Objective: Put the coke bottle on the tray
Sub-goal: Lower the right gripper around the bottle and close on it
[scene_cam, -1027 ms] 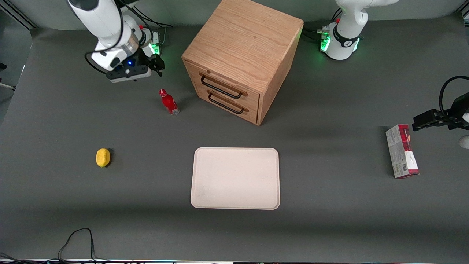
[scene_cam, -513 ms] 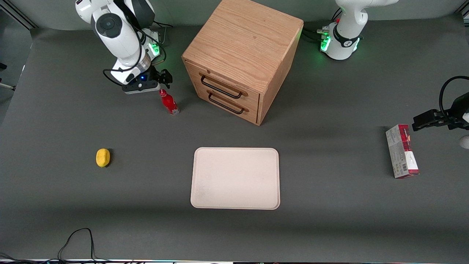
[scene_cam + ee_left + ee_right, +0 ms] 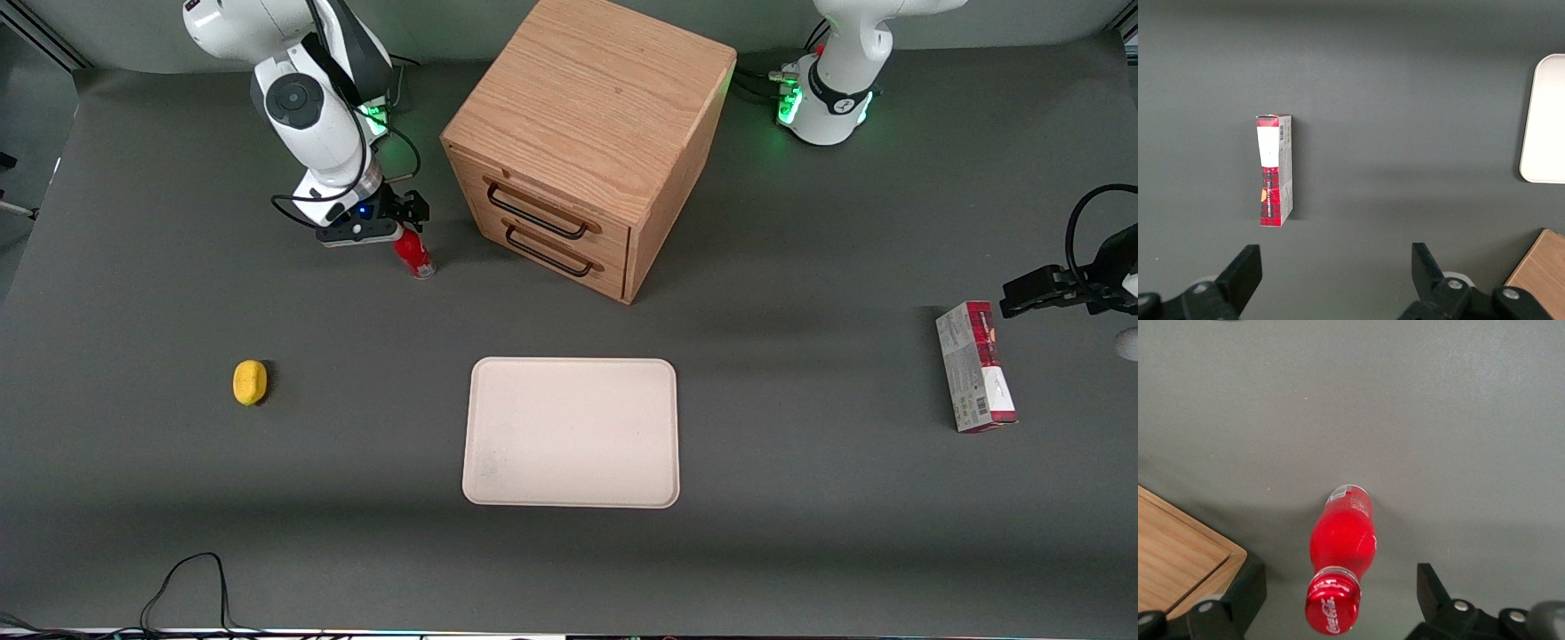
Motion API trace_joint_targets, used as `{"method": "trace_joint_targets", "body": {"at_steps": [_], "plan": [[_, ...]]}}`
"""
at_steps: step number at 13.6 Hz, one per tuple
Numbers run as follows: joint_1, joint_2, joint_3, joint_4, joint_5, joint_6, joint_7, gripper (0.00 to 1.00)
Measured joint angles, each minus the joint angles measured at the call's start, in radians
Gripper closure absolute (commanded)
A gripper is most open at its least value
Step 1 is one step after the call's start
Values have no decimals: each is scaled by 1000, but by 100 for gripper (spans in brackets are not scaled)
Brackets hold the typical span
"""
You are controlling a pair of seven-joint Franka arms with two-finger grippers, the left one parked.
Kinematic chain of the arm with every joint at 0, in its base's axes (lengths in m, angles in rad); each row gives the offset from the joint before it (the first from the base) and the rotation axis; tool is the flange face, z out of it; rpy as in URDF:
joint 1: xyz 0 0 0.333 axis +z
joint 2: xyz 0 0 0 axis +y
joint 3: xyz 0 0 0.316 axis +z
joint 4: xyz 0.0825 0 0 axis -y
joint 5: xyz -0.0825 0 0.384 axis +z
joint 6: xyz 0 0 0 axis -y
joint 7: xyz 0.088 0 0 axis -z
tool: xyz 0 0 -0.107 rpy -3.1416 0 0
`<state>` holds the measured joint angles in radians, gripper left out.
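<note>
Grey table (image 3: pixel 800 551). Gripper (image 3: pixel 1338 590) fingers (image 3: pixel 1245 590) spread apart, hovering just above bottle (image 3: pixel 414 254), not touching. Bottle upright, beside cabinet (image 3: pixel 582 142), farther from front camera than tray (image 3: pixel 571 432). Lemon (image 3: pixel 250 382) toward working arm's end.

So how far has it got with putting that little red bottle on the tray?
Nothing is finished yet. The coke bottle stands upright on the table beside the wooden cabinet, not lifted. In hand: the gripper hangs right over the bottle's cap with its fingers open on either side, touching nothing. Left to do: lower, close on the bottle, lift it and carry it to the tray, which lies nearer the front camera.
</note>
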<state>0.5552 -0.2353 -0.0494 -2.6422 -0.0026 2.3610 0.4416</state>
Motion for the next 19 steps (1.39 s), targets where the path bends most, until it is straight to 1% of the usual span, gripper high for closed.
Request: {"method": "trace_joint_targets", "body": {"at_steps": [6, 7, 8, 9, 11, 13, 14, 15, 19], "plan": [[0, 2, 0, 0, 0, 0, 0, 1], [0, 2, 0, -1, 0, -1, 0, 6], [0, 2, 0, -1, 0, -1, 0, 16], [0, 3, 0, -1, 0, -3, 1, 30], [0, 3, 0, -2, 0, -6, 1, 51], [0, 3, 0, -2, 0, -7, 1, 69], [0, 3, 0, -2, 0, -8, 1, 76], [1, 3, 0, -2, 0, -9, 1, 78], [4, 3, 1, -1, 0, -10, 1, 78]]}}
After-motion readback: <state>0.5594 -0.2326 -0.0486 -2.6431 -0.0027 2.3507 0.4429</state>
